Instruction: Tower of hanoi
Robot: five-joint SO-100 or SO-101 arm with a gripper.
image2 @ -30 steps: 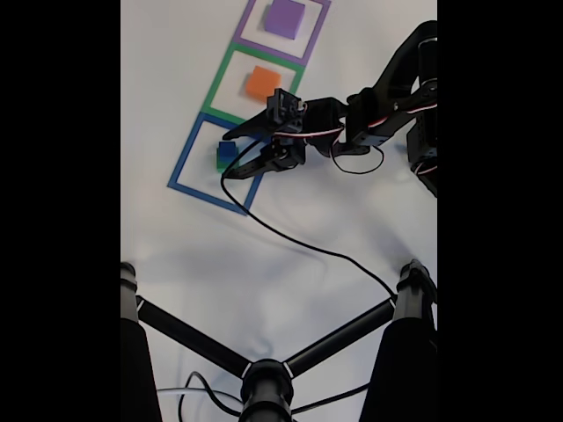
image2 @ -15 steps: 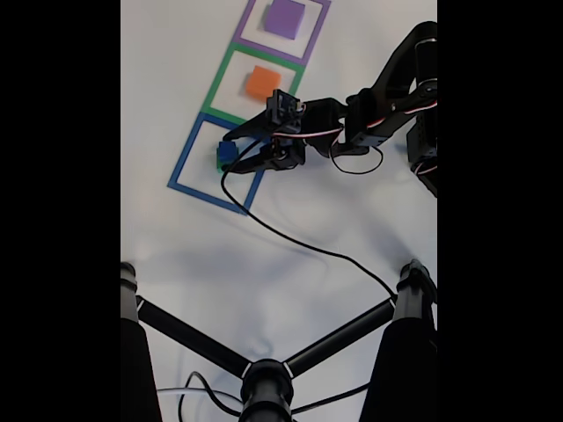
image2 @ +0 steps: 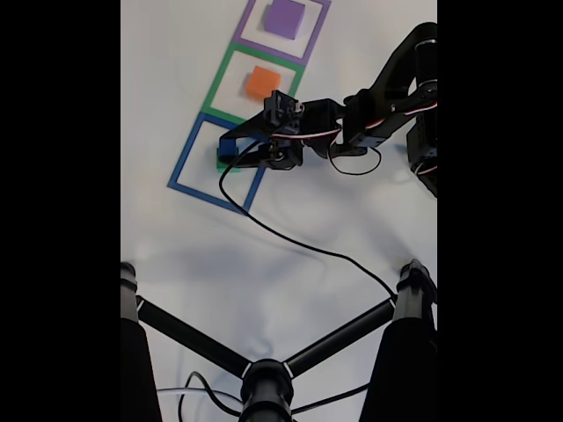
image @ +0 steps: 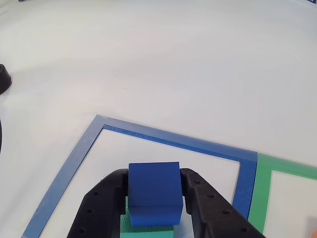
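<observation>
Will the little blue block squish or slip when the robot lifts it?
The blue block looks like matte foam, so it probably gives slightly and grips rather than slips. Its flat sides sit between the end effector fingers, so it likely won't roll. It seems light and should lift off the green block easily.

The table (image2: 193,255) has a plain white top; three tape squares lie on it in a slanted row in the fixed view, each touching the next: the blue outline (image2: 183,167) nearest, the green outline (image2: 218,88) in the middle, the purple outline (image2: 312,40) farthest; inside the green outline sits the orange block (image2: 260,82); inside the purple outline sits the purple block (image2: 284,18); inside the blue outline the green block (image: 147,232) rests on the surface; a black cable (image2: 299,242) lies across the white top toward a black stand (image2: 264,374) at the near edge.
</observation>
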